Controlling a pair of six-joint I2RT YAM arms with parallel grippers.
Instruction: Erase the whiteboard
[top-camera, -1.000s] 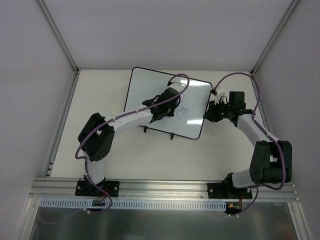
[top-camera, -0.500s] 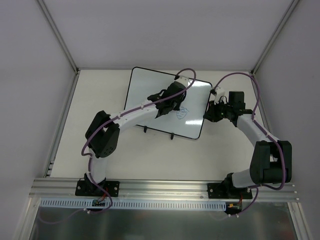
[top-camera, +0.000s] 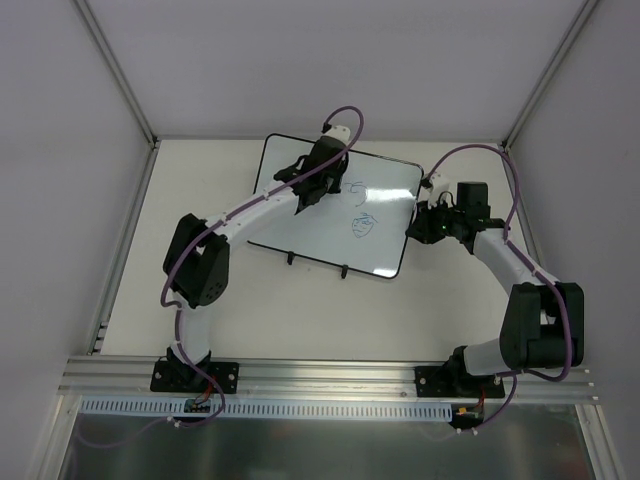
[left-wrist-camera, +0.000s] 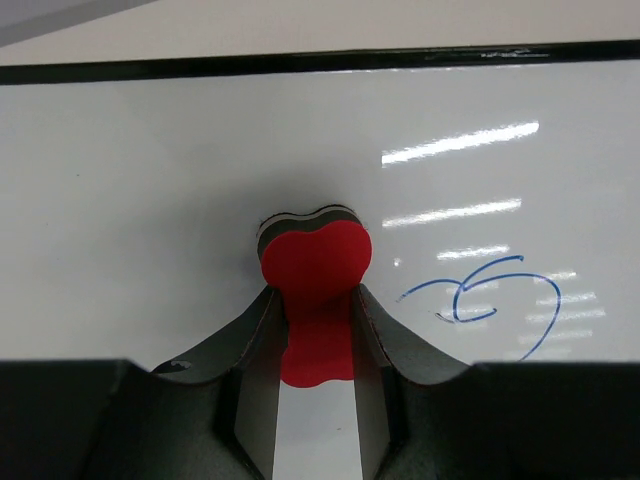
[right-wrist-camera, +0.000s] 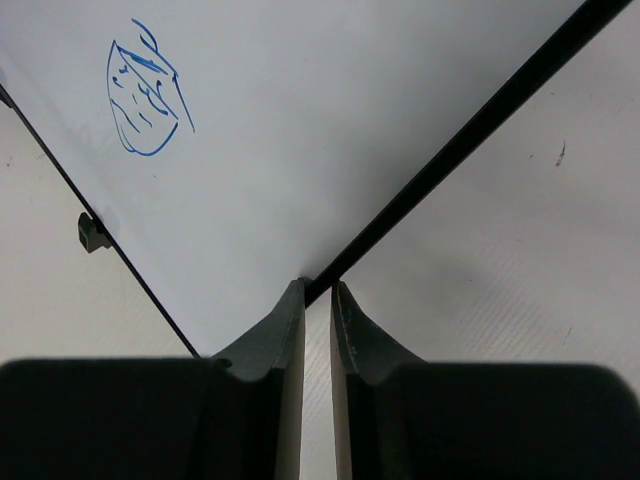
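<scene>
Red foam eraser (left-wrist-camera: 315, 265), bone-shaped, is clamped at its waist by the left end effector (left-wrist-camera: 315, 300). Its head is pressed on the whiteboard (top-camera: 300, 225) close to the far frame edge. The whiteboard lies skewed on the table (top-camera: 300, 320), toward the far side, with two small black feet (top-camera: 291, 258) at its near edge.

The right end effector (right-wrist-camera: 317, 290) has its fingers nearly together on the thin black frame at the board's right edge. It appears to pinch the frame, though the contact itself is hidden between the fingers.

Two blue marker doodles remain. One (left-wrist-camera: 490, 300) is just right of the eraser and not under it. The other (right-wrist-camera: 145, 100) sits nearer mid-board.

Risks from here, as judgement:
- The eraser is held only by its narrow waist. Hard downward pressure or a sideways drag could twist it in the grip or pull it free.
- The frame is thin and glossy. If the right-hand pinch slips, the board may pivot or slide under the wiping force.
- The eraser head is small, so a stroke aimed slightly off would pass beside the doodle or leave streaks.
- The left arm's purple cable (top-camera: 345, 120) loops above the board and could snag on a long sweep.

Writing: no brand, label or legible text is visible. The blue marks are drawings, not words.
</scene>
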